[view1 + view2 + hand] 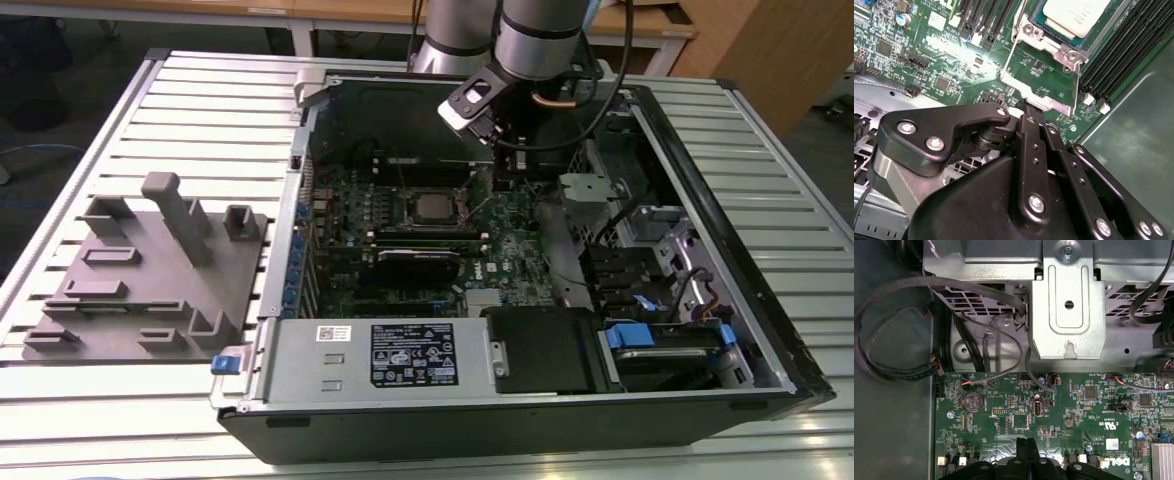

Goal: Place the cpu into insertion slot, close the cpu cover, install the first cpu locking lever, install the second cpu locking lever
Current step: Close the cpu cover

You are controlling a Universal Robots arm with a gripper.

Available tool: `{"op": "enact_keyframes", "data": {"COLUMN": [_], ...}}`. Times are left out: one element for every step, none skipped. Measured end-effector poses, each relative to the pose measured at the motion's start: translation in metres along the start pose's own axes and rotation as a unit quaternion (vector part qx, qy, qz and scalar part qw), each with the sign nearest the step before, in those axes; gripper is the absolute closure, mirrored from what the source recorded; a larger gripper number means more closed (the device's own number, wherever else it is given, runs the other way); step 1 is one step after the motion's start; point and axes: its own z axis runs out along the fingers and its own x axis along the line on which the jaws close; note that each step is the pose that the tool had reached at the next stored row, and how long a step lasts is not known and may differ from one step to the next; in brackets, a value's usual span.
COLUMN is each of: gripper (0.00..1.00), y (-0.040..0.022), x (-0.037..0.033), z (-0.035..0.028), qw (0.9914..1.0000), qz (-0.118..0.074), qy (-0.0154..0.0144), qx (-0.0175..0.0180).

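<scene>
I have open room straight down onto the green motherboard (514, 235) through the open side of the black computer case (534, 432). A silvery folded-metal bracket (583, 190) crowds my gripper (510, 182) on the exterior view's right. A black rectangular card (420, 262) lies across the board's middle.

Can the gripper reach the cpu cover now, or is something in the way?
Probably yes. In the second wrist view the gripper, shut, sits right at the edge of the open cpu cover, with nothing between them.
</scene>
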Motion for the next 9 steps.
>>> {"op": "enact_keyframes", "data": {"gripper": [0.9,0.9,0.9,0.9,0.9,0.9,0.9,0.9,0.9], "y": [-0.0006,-0.0006,-0.0006,-0.0006,-0.0006,-0.0006,-0.0007,-0.0008,-0.0011], "x": [0.0,0.0,0.0,0.0,0.0,0.0,0.0,0.0,0.0], "z": [0.0,0.0,0.0,0.0,0.0,0.0,0.0,0.0,0.0], "qw": [1.0,1.0,1.0,1.0,1.0,1.0,1.0,1.0,1.0], "qz": [0.0,0.0,0.0,0.0,0.0,0.0,0.0,0.0,0.0], "qy": [0.0,0.0,0.0,0.0,0.0,0.0,0.0,0.0,0.0], "qx": [0.0,0.0,0.0,0.0,0.0,0.0,0.0,0.0,0.0]}}
